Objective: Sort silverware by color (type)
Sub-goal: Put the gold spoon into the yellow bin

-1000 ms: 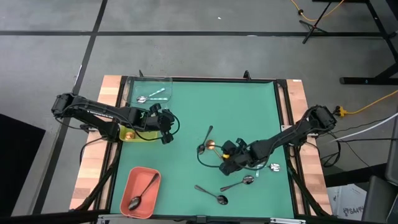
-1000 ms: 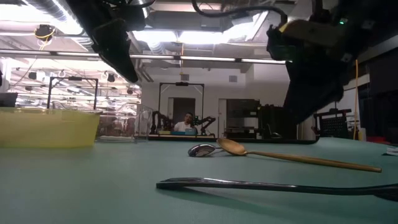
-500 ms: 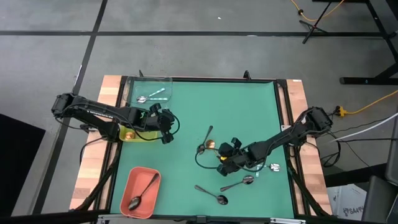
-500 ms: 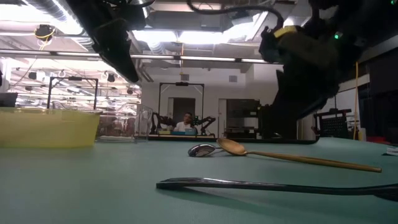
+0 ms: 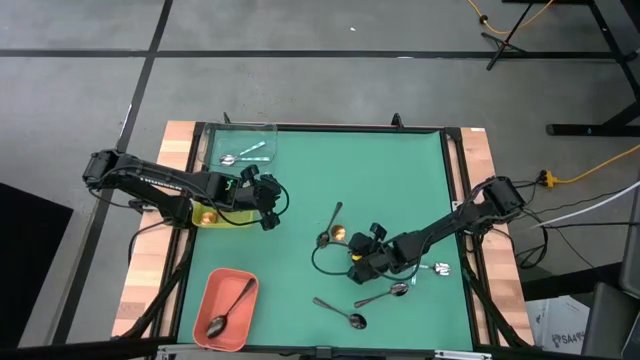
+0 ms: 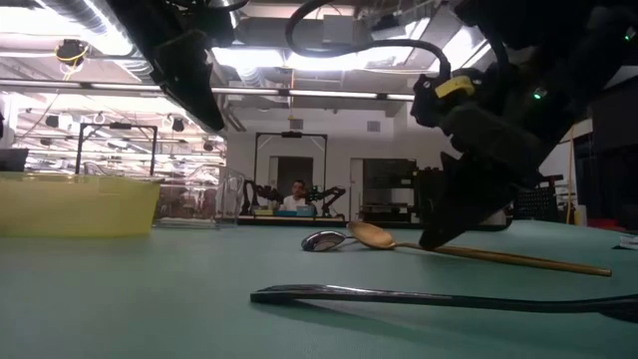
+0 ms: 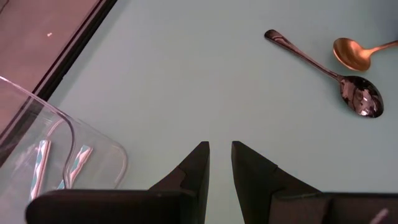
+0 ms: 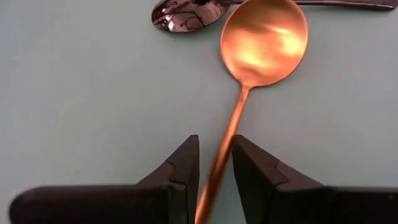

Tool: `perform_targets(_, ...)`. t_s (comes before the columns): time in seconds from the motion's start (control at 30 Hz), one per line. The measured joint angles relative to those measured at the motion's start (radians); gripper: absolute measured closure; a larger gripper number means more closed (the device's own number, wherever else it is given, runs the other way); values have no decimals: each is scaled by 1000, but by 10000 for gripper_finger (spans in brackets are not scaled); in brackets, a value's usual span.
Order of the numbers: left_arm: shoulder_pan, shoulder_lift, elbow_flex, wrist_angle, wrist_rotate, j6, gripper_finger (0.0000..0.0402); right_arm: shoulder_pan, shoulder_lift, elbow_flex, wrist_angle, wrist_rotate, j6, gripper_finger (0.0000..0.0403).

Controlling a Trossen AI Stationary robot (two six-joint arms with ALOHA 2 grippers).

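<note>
A green worktop (image 5: 400, 170) carried scattered spoons. The right tool (image 8: 214, 163) sat low over the mat, its fingers straddling the gold spoon's (image 8: 264, 40) handle with slim gaps either side, not yet clamped; a dark spoon (image 8: 186, 14) lay beside its bowl. The left tool (image 7: 219, 167) hung narrowly parted and empty near the yellow tray (image 5: 205, 217).

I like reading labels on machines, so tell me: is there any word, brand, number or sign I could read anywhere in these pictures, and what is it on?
No readable text in any view.
Copper spoon, dark spoon, clear tray, yellow tray, salmon tray: no markings visible.
Right hand, left hand: plain dark fingers, no lettering.
Yellow patch on the right arm: too blurred to read, if it holds text.
</note>
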Motion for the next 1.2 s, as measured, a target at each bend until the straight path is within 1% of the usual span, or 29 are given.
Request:
perform_targets(0.13,0,0,0,0,0,0,340,-5,0,0,-6,-10,0,318)
perform_targets(0.37,0,0,0,0,0,-1,340,-56,-2,-11,-1,-104,0,324)
perform_targets(0.47,0,0,0,0,0,-1,340,-60,-2,-11,0,-109,-23,342)
perform_targets(0.63,0,0,0,0,0,-2,340,-59,-2,-11,-2,-108,-25,389)
perform_targets(0.7,0,0,0,4,0,-2,340,-59,-2,-11,-2,-109,-25,397)
perform_targets(0.87,0,0,0,12,0,-2,340,-60,-2,-12,-1,-111,-26,391)
perform_targets(0.97,0,0,0,13,0,-2,340,-60,-2,-12,-1,-113,-26,398)
perform_targets(1.2,0,0,0,13,0,-1,340,-60,-2,-13,0,-114,-26,399)
